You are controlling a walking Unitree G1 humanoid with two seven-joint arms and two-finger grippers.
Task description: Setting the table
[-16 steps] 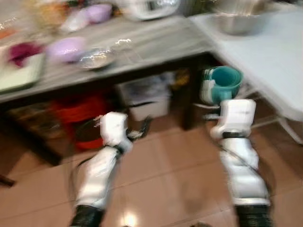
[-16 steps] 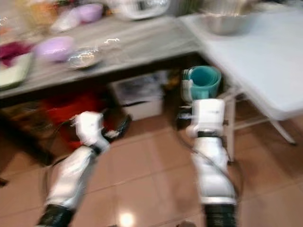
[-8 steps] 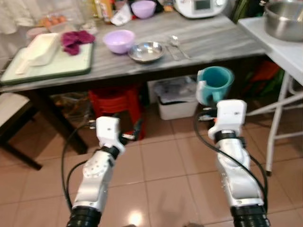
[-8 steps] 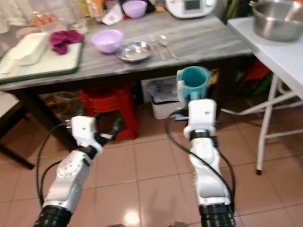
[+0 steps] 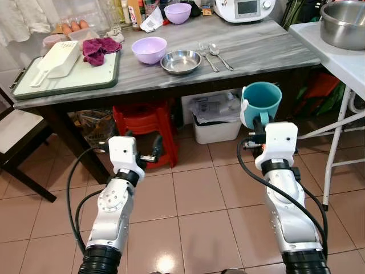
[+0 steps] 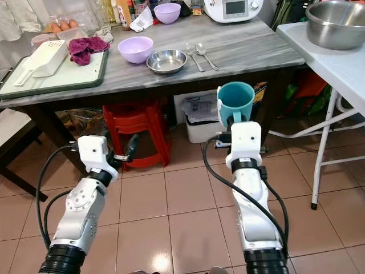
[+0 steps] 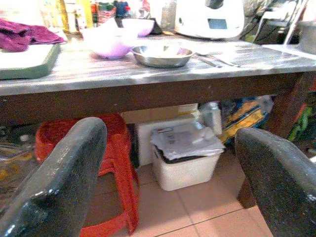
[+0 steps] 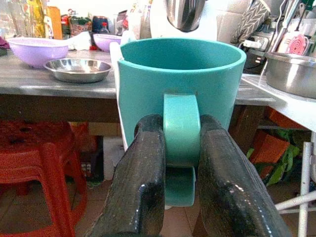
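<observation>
My right gripper (image 5: 259, 123) is shut on the handle of a teal mug (image 5: 262, 101), held upright in front of the grey marble table (image 5: 256, 50), above the height of its top. In the right wrist view both black fingers (image 8: 143, 173) clamp the mug (image 8: 180, 79) handle. My left gripper (image 5: 149, 158) stands open and empty above the floor, pointing at a red stool (image 5: 142, 123) under the table. On the table lie a steel bowl (image 5: 180, 61), a fork and spoon (image 5: 214, 54), and a lilac bowl (image 5: 149, 49).
A green tray (image 5: 63, 77) with a white scoop and purple cloth sits at the table's left. A white bin (image 5: 215, 114) stands under the table. A white folding table (image 5: 336, 48) with a large steel pot (image 5: 344, 23) is on the right. A dark chair (image 5: 17, 142) stands left.
The camera has swung and settled from a blurred view; the table now sits squarely ahead. Both arms have moved a little, the right still holding the mug.
</observation>
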